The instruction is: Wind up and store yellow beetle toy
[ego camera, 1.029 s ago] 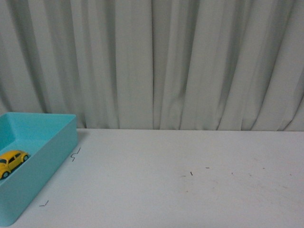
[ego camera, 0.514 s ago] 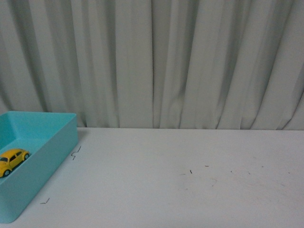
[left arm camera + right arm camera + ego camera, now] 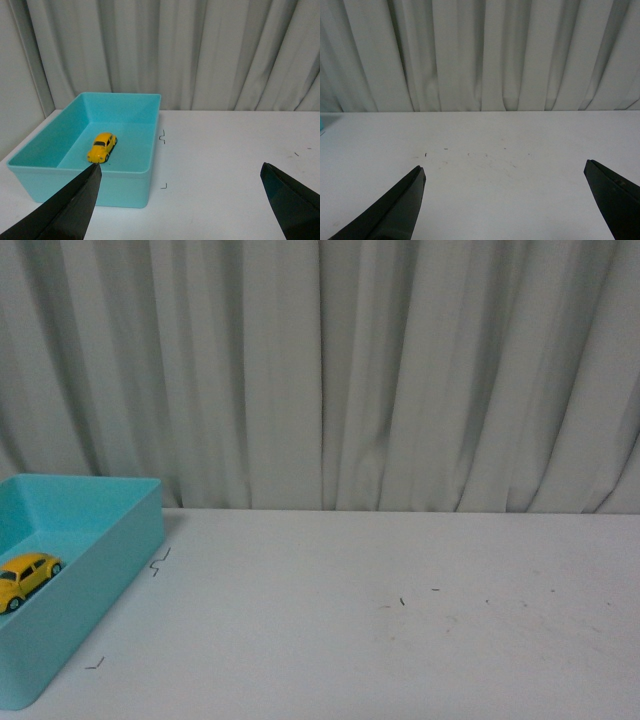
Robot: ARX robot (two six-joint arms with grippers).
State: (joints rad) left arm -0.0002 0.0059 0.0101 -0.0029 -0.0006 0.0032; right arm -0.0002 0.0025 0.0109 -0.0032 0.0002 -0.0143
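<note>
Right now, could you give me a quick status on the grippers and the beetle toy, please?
Left gripper open, empty. Right gripper open, empty. Yellow beetle toy on its wheels inside the teal bin. Nothing in the way.

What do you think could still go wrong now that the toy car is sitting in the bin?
The yellow beetle toy rests on its wheels on the floor of the teal bin, so if its spring is still wound it might roll into a wall. The left pincer is open just in front of the bin's near wall; a careless move forward could nudge the bin. The right pincer is open over bare table, posing little risk.
</note>
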